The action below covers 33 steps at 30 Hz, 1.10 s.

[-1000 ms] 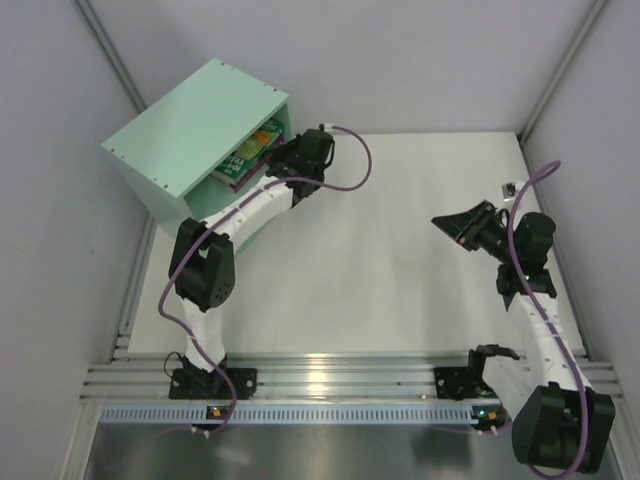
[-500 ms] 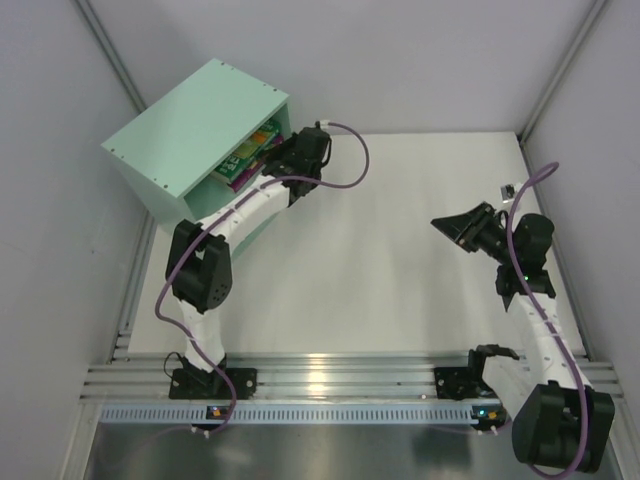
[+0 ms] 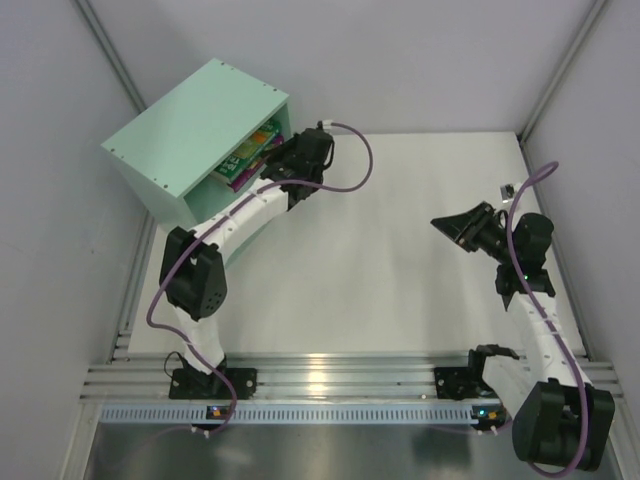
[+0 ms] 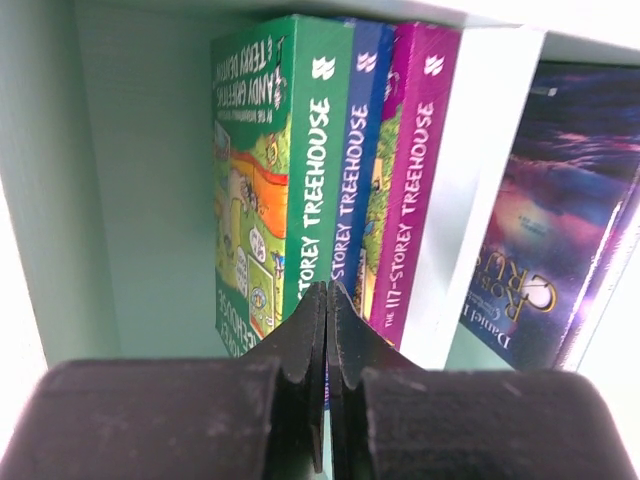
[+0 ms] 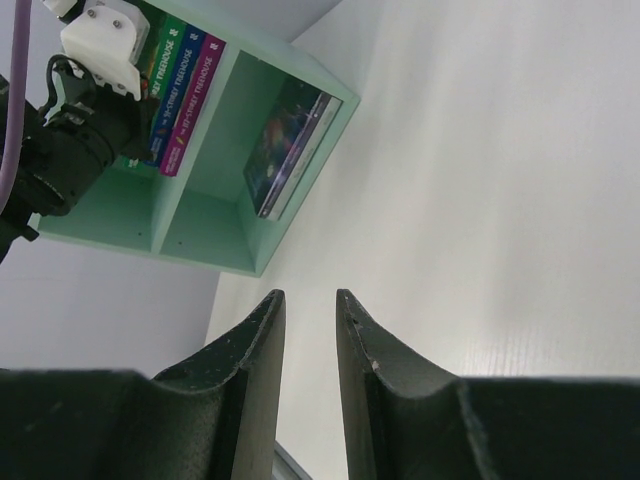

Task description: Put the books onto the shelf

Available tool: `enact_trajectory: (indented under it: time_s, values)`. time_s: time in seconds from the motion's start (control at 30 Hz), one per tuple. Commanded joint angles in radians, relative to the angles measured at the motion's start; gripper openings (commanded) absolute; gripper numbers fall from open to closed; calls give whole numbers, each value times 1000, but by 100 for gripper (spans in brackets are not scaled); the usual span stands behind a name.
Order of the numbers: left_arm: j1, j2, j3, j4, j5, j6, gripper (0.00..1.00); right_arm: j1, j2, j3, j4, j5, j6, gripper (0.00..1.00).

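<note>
The mint-green shelf (image 3: 190,125) stands at the table's back left, its opening facing right. In one compartment the green book (image 4: 270,170), the blue book (image 4: 362,150) and the magenta book (image 4: 415,170) stand side by side, spines outward. Past the dividing board (image 4: 470,180), the dark galaxy book (image 4: 560,220) leans in the other compartment. My left gripper (image 4: 327,290) is shut and holds nothing, its tips just in front of the green and blue spines. Over the table's right side hangs my right gripper (image 3: 440,222), open a little and empty, pointing toward the shelf (image 5: 200,250).
A small dark camera sits on the right arm's wrist. Grey walls close in the table on three sides. An aluminium rail (image 3: 340,380) runs along the near edge.
The left arm's elbow has swung a little to the left while its gripper stays at the shelf's mouth. The right arm has not moved.
</note>
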Motion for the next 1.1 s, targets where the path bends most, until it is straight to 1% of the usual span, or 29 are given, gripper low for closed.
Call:
enact_trajectory:
  time_s: [0.0, 0.3, 0.43, 0.5, 0.7, 0.9, 1.07]
  values:
    - [12, -50, -11, 8, -41, -19, 0, -14, -11, 13, 63, -13, 8, 27]
    - [57, -53, -5, -9, -37, -28, 0, -14, -33, 10, 60, -13, 18, 27]
    - [58, -61, -8, -11, -26, -31, 0, -14, -40, 7, 57, -10, 18, 27]
    - [51, -68, -9, -36, 14, -46, 0, -14, -42, 6, 59, -10, 16, 27]
    - [9, -78, -29, -47, 123, -82, 0, -14, -37, 0, 59, -2, 13, 27]
    - [5, -13, -20, -26, 123, -57, 0, -14, -33, -7, 62, 0, 10, 27]
    - [22, 50, 4, -6, 77, -50, 0, -14, -33, -8, 60, 0, 8, 26]
